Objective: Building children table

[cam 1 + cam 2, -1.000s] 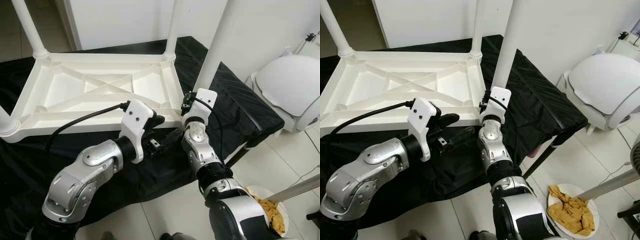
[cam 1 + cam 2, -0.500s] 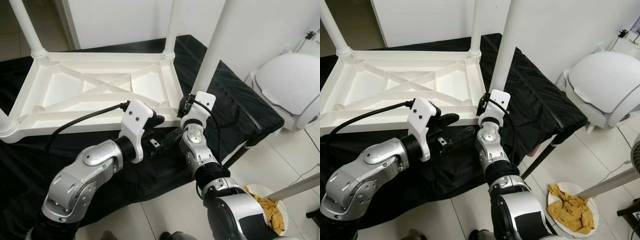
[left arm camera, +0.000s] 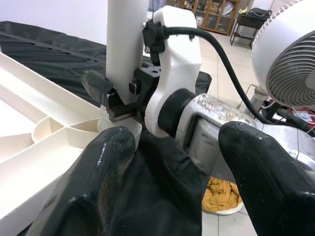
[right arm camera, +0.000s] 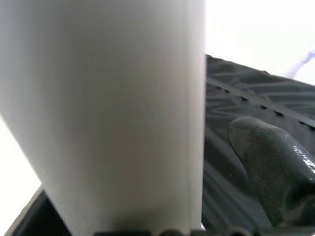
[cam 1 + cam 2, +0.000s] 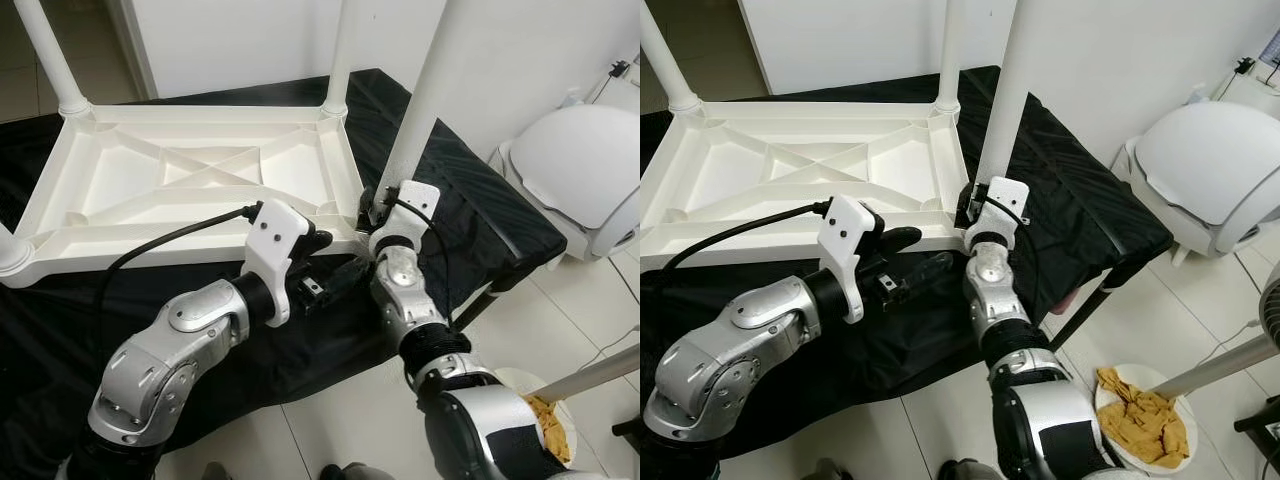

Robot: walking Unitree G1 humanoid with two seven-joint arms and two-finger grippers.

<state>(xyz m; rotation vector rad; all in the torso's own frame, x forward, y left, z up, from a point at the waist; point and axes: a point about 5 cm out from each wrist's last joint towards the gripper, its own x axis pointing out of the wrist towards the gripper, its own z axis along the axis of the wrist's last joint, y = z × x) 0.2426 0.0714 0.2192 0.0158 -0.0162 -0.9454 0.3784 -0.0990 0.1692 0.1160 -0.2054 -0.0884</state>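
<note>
Currently the upturned white table top (image 5: 190,180) sits upper left of frame on a black cloth (image 5: 480,230), legs pointing up. Right gripper (image 3: 112,98) is open around the near-right leg (image 5: 415,110), low down by its corner socket (image 5: 362,225) at frame centre. Left gripper (image 5: 345,278) hovers just beside it, fingers (image 3: 93,191) spread, holding nothing. Judgement: leg is being seated. Keep it plumb to the socket and press straight down along its axis; brace the top's rim with the left so it doesn't slide.

Both arms bent inward, left gripper (image 3: 172,162) jaws spread wide, right gripper (image 3: 106,96) jaws open.
</note>
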